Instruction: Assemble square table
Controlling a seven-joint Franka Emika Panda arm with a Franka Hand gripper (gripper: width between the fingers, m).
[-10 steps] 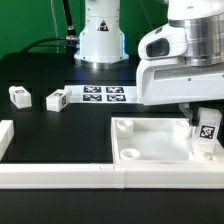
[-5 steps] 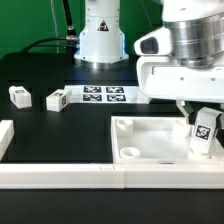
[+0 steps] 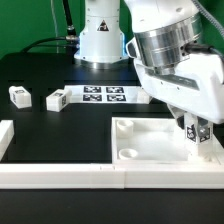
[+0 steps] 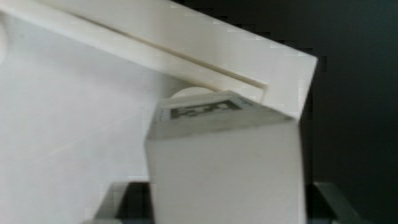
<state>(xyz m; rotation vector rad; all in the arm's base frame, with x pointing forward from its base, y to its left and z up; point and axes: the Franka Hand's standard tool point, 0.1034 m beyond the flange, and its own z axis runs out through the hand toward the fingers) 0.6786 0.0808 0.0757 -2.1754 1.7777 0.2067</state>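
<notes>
Leg (image 3: 202, 142) sits gripped in hand (image 3: 200, 128) at tabletop (image 3: 150, 139) corner.

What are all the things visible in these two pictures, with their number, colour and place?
table top: one, white, front of the table, toward the exterior view's right
loose leg blocks: two, white with black tags, lying on the table at the exterior view's left
held leg: one, white with a tag, over the table top's front right corner in the exterior view
marker board: one, white with black tags, flat at the back middle
border bars: at least two, white, along the front edge and the exterior view's left edge
table: one, black
robot base: one, white, at the back
arm: one, white and grey, above the table top
claw: one, dark fingers, shut on the held leg
</notes>
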